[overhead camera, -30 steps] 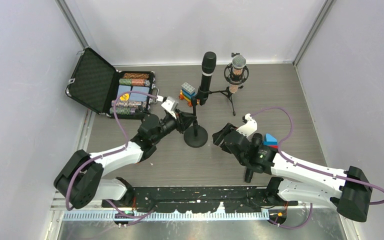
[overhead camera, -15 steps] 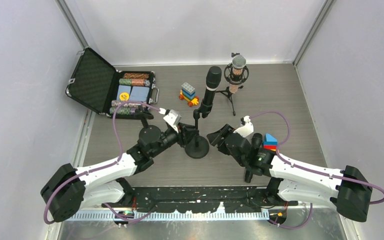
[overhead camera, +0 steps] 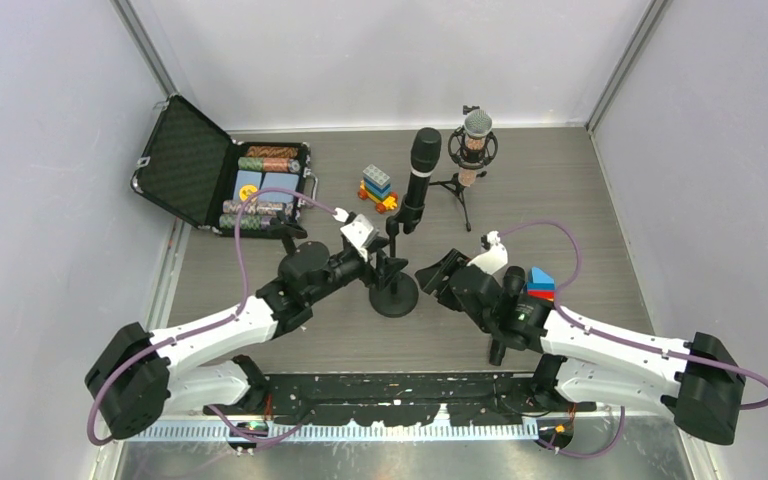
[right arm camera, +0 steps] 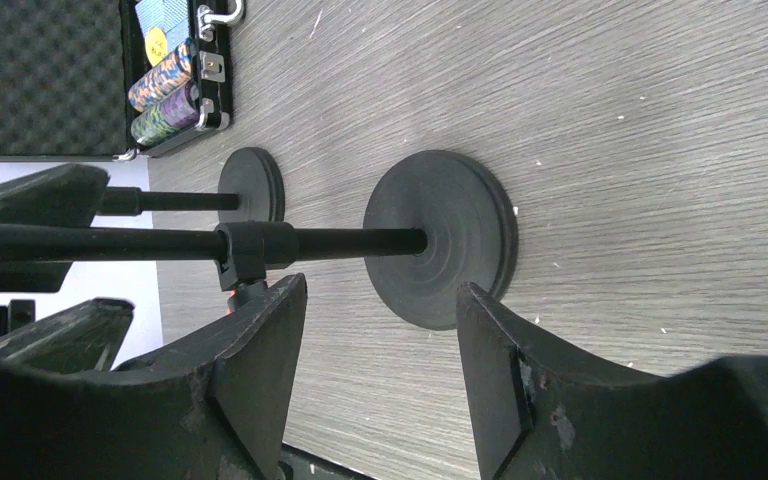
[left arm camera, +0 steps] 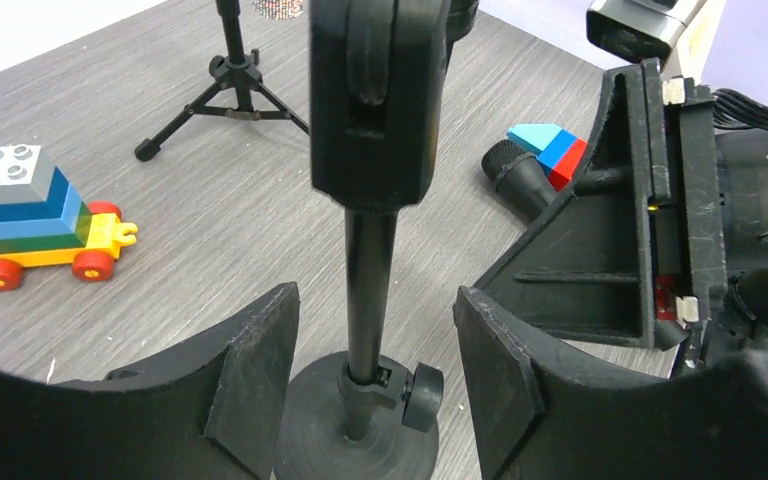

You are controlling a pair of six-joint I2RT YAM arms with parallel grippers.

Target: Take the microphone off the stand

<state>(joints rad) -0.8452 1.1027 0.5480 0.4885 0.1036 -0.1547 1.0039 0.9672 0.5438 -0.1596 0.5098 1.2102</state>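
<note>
The microphone [overhead camera: 421, 175] sits clipped in its stand [overhead camera: 394, 296], open left claw [left arm camera: 375, 345] straddling the pole [left arm camera: 370, 270], open right claw [overhead camera: 437, 270] at three o'clock. At ten o'clock, an open case [overhead camera: 185, 160] holds chips [overhead camera: 265, 165].

Left gripper [left arm camera: 373, 335], right gripper [right arm camera: 382, 305] open, seemingly facing

A black microphone [overhead camera: 421, 172] leans in its stand [overhead camera: 394, 297], whose round base rests on the grey surface [overhead camera: 580, 200]. The left pincer [overhead camera: 390, 264] meets the pole well above the base; the right pincer [overhead camera: 432, 268] sits just beside the base. Behind them are a block car [overhead camera: 377, 189], a tripod microphone [overhead camera: 475, 140] and an open case [overhead camera: 222, 178].
</note>
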